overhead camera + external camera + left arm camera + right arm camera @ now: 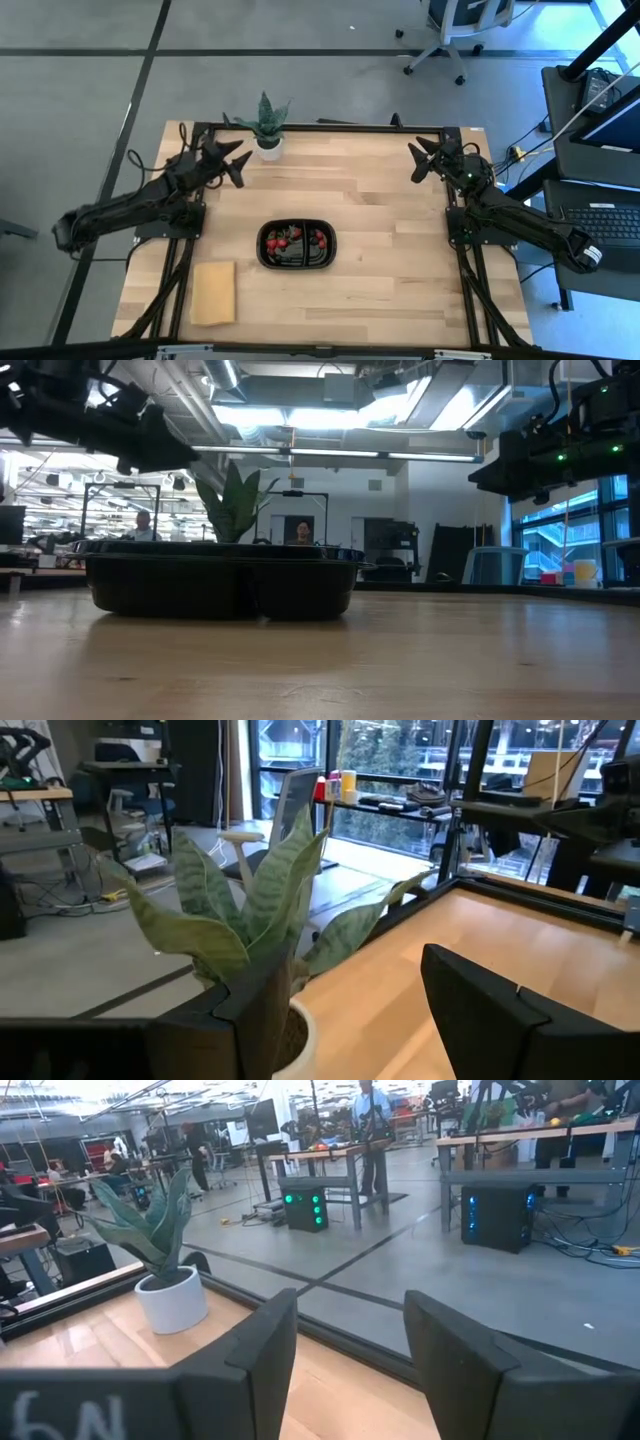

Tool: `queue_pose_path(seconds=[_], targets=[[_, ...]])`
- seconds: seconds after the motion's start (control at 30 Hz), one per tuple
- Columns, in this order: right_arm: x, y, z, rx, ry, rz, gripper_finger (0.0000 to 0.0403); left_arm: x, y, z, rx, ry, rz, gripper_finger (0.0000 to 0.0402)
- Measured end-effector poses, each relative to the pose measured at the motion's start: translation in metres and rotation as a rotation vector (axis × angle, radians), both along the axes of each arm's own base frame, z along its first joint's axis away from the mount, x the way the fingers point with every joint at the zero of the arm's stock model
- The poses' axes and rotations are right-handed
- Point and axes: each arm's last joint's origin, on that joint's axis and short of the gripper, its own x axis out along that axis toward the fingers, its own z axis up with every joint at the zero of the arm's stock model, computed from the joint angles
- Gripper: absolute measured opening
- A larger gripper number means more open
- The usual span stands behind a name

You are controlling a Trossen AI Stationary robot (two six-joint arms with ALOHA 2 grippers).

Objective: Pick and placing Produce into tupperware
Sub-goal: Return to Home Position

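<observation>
From above, the tupperware (296,262) sits near the middle of the table (380,290). The produce (293,238) lies inside it as small red specks. They are too tiny to count, and I cannot tell which compartment each one is in. The left gripper (236,160) hangs well beyond the tupperware's far left side with its fingers spread and nothing between them. The right gripper (417,161) hangs well beyond the far right side, also spread and empty. A potted plant (266,128) stands past the tupperware at the table's far edge. A tan block (213,292) lies at its near left.

From table height, the tupperware's dark wall fills the left half and hides the produce completely. Plant leaves rise behind it. Dark arm parts cross the upper corners, with both grippers' fingers in view.

The left wrist camera shows that gripper's two fingers held apart over bare wood. The plant is close and its pot is cut off. The tupperware is out of frame.

The right wrist camera shows its fingers parted too, with the plant farther off. The tupperware does not show here either.
</observation>
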Motion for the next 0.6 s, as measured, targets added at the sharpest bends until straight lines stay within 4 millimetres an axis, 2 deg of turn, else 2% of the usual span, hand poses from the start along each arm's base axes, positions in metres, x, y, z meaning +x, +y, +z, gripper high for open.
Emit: queue_pose_path(seconds=[0.6], targets=[[0.000,0.000,-0.002,0.014,0.020,0.000,0.0187,-0.026,-0.015,-0.009,-0.036,0.014,0.017,0.0215]])
